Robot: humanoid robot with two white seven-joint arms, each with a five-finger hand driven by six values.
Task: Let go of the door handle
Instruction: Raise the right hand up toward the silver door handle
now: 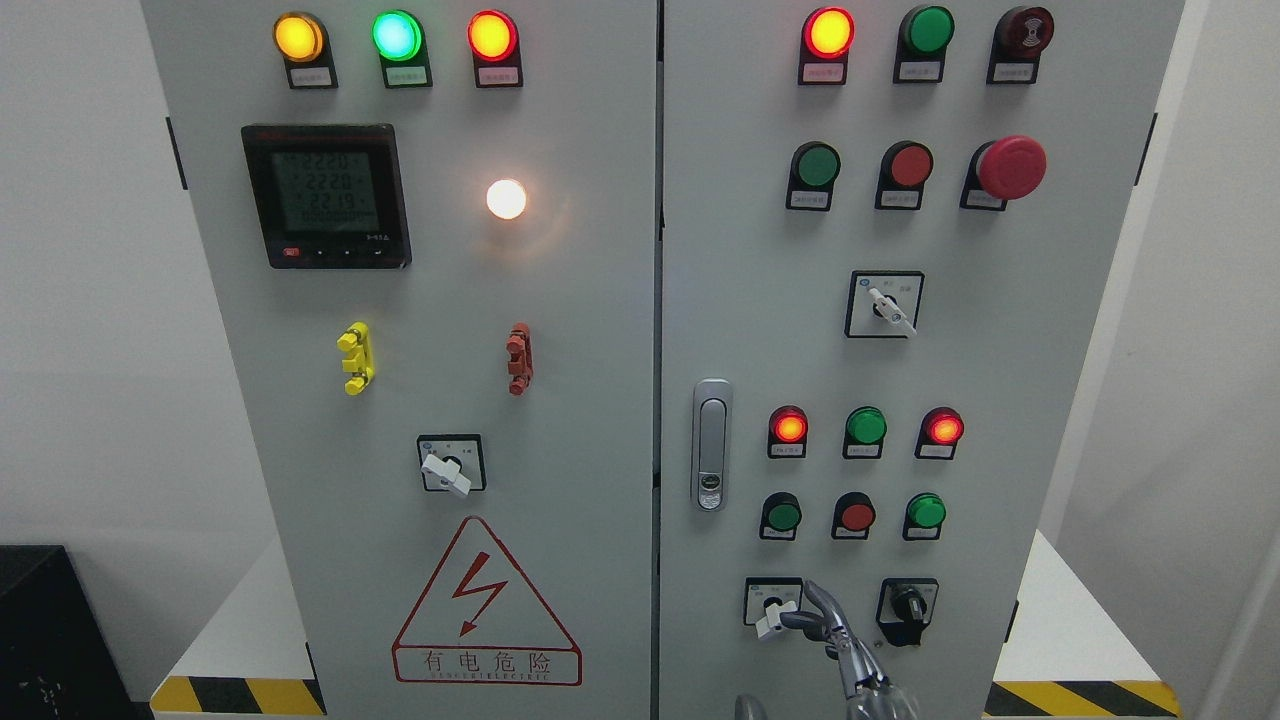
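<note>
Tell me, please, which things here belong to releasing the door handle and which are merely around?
Belong to the job:
door handle
robot hand, low on the right door, away from the handle

Merely around:
digital meter
emergency stop button
warning triangle

The cabinet doors [580, 300] are smooth, matt grey painted sheet metal. The door handle [711, 443] is bright satin metal. The indicator lamps [396, 35] have glossy translucent plastic lenses. The hand [845, 655] shows polished metallic fingers [822, 605].
</note>
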